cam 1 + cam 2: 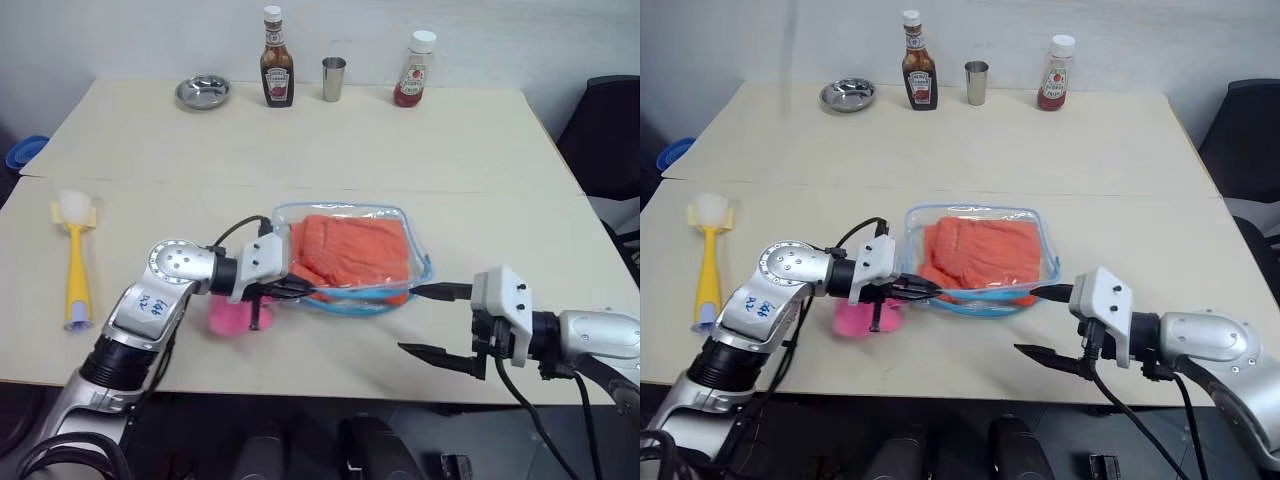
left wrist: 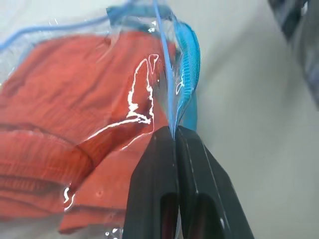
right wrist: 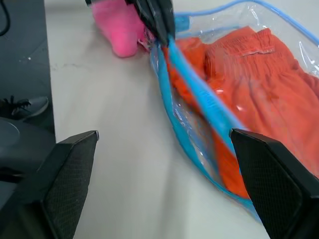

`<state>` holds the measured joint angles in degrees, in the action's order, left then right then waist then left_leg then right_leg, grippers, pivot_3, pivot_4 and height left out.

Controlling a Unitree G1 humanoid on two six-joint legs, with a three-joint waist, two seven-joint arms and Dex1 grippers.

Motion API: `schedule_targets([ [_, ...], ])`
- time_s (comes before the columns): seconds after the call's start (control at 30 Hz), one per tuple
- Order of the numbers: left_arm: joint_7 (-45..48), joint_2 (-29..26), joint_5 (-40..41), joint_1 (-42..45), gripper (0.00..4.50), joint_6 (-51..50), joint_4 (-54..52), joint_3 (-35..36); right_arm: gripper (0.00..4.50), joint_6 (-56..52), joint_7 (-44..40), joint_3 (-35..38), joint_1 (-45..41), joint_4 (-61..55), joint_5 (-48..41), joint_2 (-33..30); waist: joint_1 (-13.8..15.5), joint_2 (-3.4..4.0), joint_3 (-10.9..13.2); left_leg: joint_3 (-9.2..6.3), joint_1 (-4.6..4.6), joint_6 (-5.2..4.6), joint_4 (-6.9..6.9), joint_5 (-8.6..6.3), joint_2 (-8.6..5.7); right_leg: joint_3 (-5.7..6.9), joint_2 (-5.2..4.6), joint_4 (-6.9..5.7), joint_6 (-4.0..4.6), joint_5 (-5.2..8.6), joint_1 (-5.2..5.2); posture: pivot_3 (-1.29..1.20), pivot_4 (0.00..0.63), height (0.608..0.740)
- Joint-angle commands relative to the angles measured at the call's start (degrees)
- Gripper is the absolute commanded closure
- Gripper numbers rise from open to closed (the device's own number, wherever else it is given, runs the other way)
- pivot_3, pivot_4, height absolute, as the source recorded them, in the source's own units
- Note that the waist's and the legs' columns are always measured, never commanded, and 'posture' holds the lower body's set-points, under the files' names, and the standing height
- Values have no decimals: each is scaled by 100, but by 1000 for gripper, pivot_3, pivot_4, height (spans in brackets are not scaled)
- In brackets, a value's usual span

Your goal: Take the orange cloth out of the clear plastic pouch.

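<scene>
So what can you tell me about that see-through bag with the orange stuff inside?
The clear plastic pouch is a flat, shiny, transparent bag with rounded corners and light blue edging. It lies on the table, near the front edge, with the folded orange cloth filling it. The left gripper is shut on its blue edge at the near side. The open right gripper is closing on that edge too. A pink pom-pom sits by its left corner.

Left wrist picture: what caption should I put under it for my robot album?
The left gripper pinches the blue edge of the clear plastic pouch, with the orange cloth inside.
</scene>
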<state>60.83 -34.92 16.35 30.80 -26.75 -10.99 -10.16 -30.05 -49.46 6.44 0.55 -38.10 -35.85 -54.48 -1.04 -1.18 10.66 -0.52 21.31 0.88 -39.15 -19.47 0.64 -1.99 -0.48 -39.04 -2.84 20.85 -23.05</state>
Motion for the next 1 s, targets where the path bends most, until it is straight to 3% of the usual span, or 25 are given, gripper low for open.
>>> schedule_targets([
  [0.03, -428, 176, 327, -71, 4500, -535, -487, 240, 762, 194, 220, -455, -289, 59, 496, 287, -16, 0, 0, 0, -2, 1, 0, 0, 0, -1, 1, -3, 0, 0, 0, 0, 150, 740],
  [0.2, -625, 261, 271, -273, 4500, -615, -703, 142, 2442, 574, 582, -1261, -991, 815, 1624, 790, -52, 0, 0, 2, -9, 11, 2, 6, 1, -4, 5, -11, 0, 0, 0, 0, 150, 740],
  [0.5, -684, 324, 233, -170, 4500, -568, -587, 54, 2442, 1520, 637, -2114, -1799, 1860, 3031, 1321, -43, 0, 0, 3, -5, 15, 1, 8, -2, -3, 0, -9, 0, 0, -5, 0, 150, 740],
  [0.6, -699, 346, 242, -88, 4500, -589, -542, 48, 1825, 1895, 814, -2297, -1917, 2189, 3571, 1407, -42, 0, 0, 3, -4, 15, 1, 8, -2, -3, 0, -8, 0, 0, -5, 0, 150, 740],
  [0.7, -710, 370, 273, -46, 4500, -623, -562, 43, 859, 2103, 1056, -2400, -2082, 2538, 4039, 1604, -45, 0, 0, 4, -4, 16, 1, 9, -2, -4, 1, -10, 0, 0, -6, 0, 150, 740],
  [1.0, -712, 434, 298, 36, 4500, -653, -561, 35, 859, 2236, 1066, -2504, -2353, 3178, 4504, 2037, -54, 0, 0, 11, -2, 20, 1, 11, -2, -9, 1, -22, 0, 0, -20, 0, 150, 740],
])
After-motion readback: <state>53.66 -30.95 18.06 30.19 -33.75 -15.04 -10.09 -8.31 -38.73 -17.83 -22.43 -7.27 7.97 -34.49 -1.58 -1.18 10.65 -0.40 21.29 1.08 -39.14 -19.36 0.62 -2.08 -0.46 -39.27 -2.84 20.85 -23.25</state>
